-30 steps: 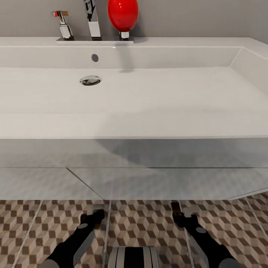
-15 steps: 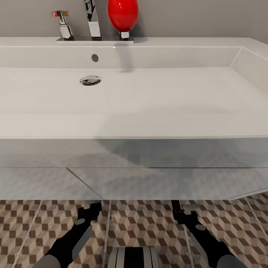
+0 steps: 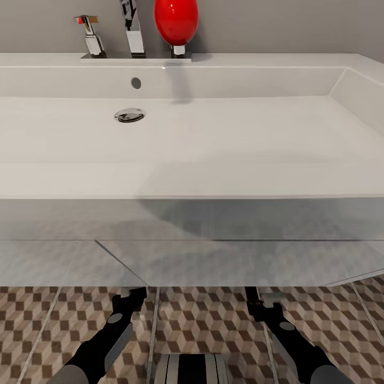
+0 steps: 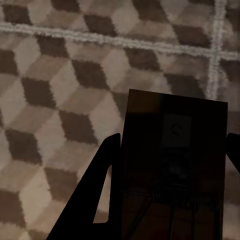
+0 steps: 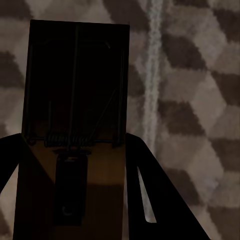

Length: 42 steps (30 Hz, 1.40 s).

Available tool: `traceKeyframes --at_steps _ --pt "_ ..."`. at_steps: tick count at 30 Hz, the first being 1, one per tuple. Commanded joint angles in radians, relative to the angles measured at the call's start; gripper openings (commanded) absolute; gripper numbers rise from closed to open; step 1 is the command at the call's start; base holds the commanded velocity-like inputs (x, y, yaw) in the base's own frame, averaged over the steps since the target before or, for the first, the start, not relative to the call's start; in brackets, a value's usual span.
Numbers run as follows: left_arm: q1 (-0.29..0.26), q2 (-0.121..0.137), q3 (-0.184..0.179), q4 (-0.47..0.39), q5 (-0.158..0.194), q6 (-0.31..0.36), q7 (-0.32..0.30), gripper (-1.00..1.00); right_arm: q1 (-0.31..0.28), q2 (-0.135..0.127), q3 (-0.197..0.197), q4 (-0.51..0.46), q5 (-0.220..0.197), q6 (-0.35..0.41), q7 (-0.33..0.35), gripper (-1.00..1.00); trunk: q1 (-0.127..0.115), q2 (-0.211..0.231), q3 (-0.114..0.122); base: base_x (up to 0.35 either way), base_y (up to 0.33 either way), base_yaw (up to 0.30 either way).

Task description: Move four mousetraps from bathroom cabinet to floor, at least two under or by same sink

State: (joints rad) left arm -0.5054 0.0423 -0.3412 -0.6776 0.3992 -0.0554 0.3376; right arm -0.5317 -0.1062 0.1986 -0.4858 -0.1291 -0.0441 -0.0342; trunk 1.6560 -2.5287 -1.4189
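The white bathroom sink (image 3: 213, 181) spans the head view, its front panel overhanging the cube-patterned bathroom floor (image 3: 213, 320). Both arms reach forward low over the tiles, up to the sink's front edge. My left gripper (image 3: 129, 295) (image 4: 175, 137) is shut on a dark brown mousetrap (image 4: 175, 165) that lies flat between its fingers, close above the tiles. My right gripper (image 3: 255, 298) (image 5: 72, 137) is shut on a second mousetrap (image 5: 75, 90), whose spring and wire bar show, beside a pale grout line. Both traps sit in the sink's shadow. The cabinet is out of view.
A chrome faucet (image 3: 133, 32) and a red rounded object (image 3: 176, 21) stand on the sink's back ledge against the grey wall. The drain (image 3: 129, 114) sits left of the basin's middle. My base (image 3: 192, 368) shows between the arms at the frame's lower edge.
Both grippers have slid a little forward toward the sink's front edge, the left one more. Over the last half second almost nothing has moved.
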Motion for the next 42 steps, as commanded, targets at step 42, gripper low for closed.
traceKeyframes --at_steps 42 --pt "-0.001 -0.002 -0.012 0.001 0.009 -0.003 0.002 -1.00 -0.001 -0.001 0.002 0.003 -0.020 -0.025 -0.001 -1.00 0.005 -0.003 -0.043 0.000 0.000 0.000"
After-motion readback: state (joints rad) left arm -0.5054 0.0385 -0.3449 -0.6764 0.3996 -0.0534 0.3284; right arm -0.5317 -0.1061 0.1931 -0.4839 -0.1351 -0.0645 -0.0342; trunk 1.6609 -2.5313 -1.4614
